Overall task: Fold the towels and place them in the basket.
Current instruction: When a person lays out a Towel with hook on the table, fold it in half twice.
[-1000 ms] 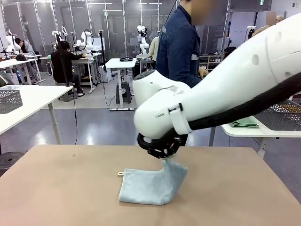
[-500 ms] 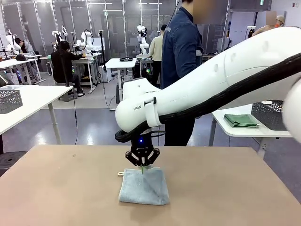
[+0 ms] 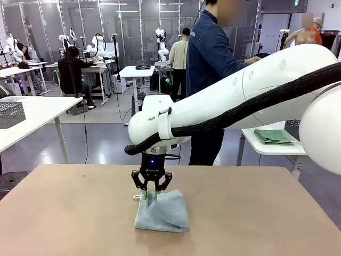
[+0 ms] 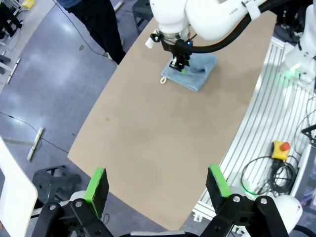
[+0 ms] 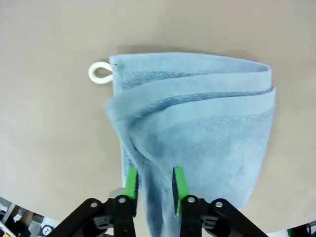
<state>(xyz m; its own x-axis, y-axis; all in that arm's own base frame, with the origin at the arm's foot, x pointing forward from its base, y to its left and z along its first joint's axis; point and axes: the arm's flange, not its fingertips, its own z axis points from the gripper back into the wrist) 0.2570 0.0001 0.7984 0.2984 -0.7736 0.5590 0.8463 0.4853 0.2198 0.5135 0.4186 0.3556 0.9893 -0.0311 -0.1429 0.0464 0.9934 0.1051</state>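
Right pincer (image 5: pixel 154 185) astride towel (image 5: pixel 207 123) ridge, grip unclear; terry snagging on pads (image 5: pixel 131 180) could pull fold open

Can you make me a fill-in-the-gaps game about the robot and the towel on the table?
1. The folded towel on the table is pale ____.
2. A small white ____ sticks out at one corner of the towel.
3. The pads of the right gripper, just above the towel, are coloured ____.
4. The left gripper, far from the towel, has its jaws wide ____.

Missing words: blue; loop; green; open.
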